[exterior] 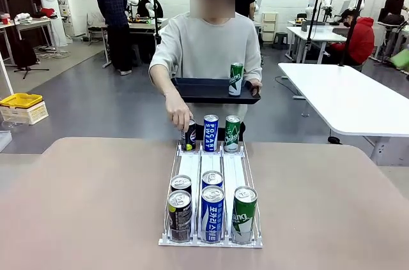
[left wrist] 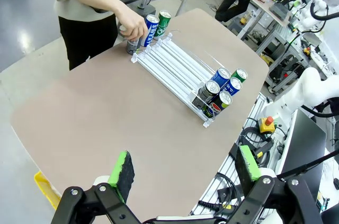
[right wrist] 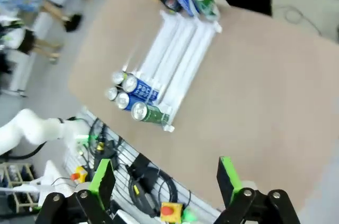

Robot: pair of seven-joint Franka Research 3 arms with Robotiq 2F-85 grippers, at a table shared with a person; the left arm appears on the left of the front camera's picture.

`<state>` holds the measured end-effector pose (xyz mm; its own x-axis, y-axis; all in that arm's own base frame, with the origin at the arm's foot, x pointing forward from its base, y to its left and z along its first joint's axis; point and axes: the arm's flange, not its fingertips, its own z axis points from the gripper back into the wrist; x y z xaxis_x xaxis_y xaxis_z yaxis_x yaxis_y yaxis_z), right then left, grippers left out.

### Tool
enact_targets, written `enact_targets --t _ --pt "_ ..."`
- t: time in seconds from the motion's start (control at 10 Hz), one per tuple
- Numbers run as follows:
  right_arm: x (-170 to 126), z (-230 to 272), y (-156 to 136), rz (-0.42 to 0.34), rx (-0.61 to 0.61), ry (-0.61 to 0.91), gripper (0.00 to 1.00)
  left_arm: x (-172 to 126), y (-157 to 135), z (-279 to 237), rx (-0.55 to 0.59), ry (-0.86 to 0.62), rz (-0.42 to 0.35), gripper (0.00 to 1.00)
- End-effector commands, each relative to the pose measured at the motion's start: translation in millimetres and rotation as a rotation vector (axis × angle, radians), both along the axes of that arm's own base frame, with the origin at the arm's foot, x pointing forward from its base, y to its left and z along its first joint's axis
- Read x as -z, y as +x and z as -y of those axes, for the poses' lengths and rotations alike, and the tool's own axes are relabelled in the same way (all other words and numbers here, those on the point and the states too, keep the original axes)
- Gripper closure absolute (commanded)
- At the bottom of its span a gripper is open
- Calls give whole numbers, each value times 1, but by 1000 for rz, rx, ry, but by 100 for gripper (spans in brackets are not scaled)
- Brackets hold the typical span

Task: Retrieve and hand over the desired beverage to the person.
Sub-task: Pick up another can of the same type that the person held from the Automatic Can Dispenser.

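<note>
Five cans (exterior: 212,211) stand closest to me in the rack (exterior: 190,166): two dark, two blue, one green. Three more (exterior: 211,133) stand at its far end, where the person's hand (exterior: 178,117) holds the dark can (exterior: 190,138). One green can (exterior: 236,79) sits on their tray (exterior: 198,89). Brown counter (exterior: 83,206), big workshop. My left fingers (left wrist: 123,171) and right fingers (right wrist: 103,180) hang open, well apart from all cans.

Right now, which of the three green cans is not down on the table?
The tray can, upright on the dark tray that the person holds. The far green can and near green can stand at the ends of the rack on the table.
</note>
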<state>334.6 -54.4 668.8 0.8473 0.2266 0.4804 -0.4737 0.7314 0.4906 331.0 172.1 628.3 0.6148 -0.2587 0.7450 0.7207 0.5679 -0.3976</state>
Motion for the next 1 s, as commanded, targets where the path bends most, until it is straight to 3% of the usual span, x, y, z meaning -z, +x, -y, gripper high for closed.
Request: enact_targets --t 0.0,0.2,0.5,0.9 --pt "2 33 10 24 -68 153 0 -1 0 -1 14 -12 23 0" --pt "9 61 5 110 -22 229 0 -1 0 -1 14 -12 23 0" --pt "21 66 -5 132 123 172 0 -1 0 -1 14 -12 23 0" --pt "19 53 -13 157 121 77 0 -1 0 -1 14 -12 23 0"
